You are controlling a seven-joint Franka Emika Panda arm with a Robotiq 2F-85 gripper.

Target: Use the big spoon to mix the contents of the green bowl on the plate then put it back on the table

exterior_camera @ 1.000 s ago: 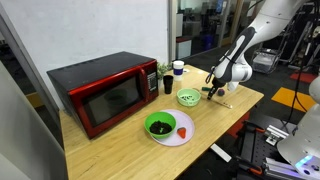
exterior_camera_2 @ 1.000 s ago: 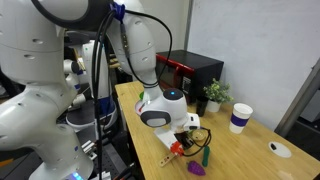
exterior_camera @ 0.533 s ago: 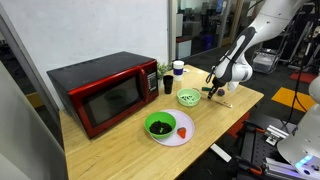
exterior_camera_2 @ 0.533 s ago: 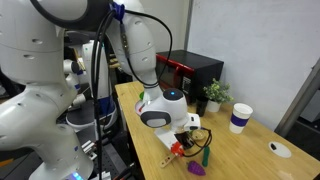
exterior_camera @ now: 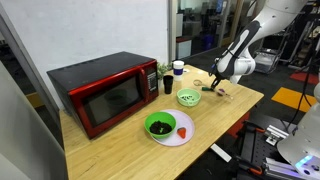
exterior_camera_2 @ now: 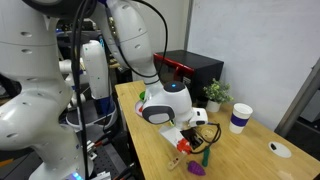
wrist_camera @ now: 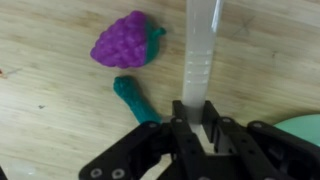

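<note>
My gripper [wrist_camera: 193, 108] is shut on the big spoon [wrist_camera: 200, 45]. Its pale white handle runs straight up from the fingers in the wrist view. In an exterior view the gripper [exterior_camera: 216, 87] hangs a little above the table [exterior_camera: 120, 145] at its far right, just right of a pale green bowl [exterior_camera: 188, 98]. The dark green bowl [exterior_camera: 160, 125] with dark contents sits on the white plate [exterior_camera: 178, 136] near the table's front edge. A small red item [exterior_camera: 184, 131] lies on the plate beside the bowl. The gripper [exterior_camera_2: 190, 135] also shows in an exterior view.
A red microwave [exterior_camera: 105, 92] fills the table's left. A dark cup [exterior_camera: 168, 84], a plant and a white cup [exterior_camera: 178, 67] stand behind the bowls. Purple toy grapes [wrist_camera: 128, 42] and a short teal utensil [wrist_camera: 135, 97] lie on the table below the gripper. The pale bowl's rim [wrist_camera: 305, 130] is close on the right.
The gripper has risen a little off the table with the spoon in it, and the arm has shifted. The bowls and plate have not moved.
</note>
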